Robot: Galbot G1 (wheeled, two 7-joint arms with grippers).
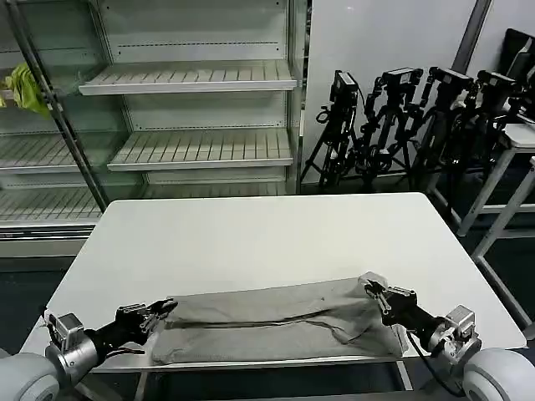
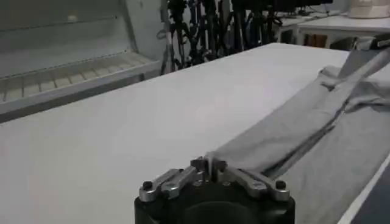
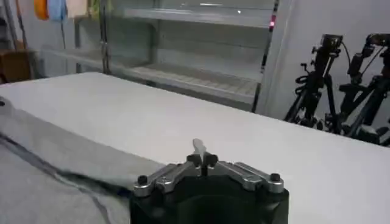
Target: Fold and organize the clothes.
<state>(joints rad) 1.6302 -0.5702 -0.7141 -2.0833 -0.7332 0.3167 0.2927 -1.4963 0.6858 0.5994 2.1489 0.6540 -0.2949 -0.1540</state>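
A light grey shirt (image 1: 276, 322) lies folded into a long strip along the near edge of the white table (image 1: 267, 225). My left gripper (image 1: 163, 307) is shut on the strip's left end, low over the table. In the left wrist view the jaws (image 2: 208, 164) pinch the fabric, and the shirt (image 2: 317, 140) runs away from them. At the strip's right end my right gripper (image 1: 370, 290) is shut on the cloth. In the right wrist view a small tab of fabric sticks out between the closed jaws (image 3: 202, 159), and the shirt (image 3: 55, 158) lies beside them.
An empty shelving rack (image 1: 201, 109) stands behind the table. A yellow-green cloth (image 1: 25, 88) hangs at its far left. Black tripods (image 1: 401, 125) are clustered at the back right, next to another white table (image 1: 522, 138). The far half of the work table is bare.
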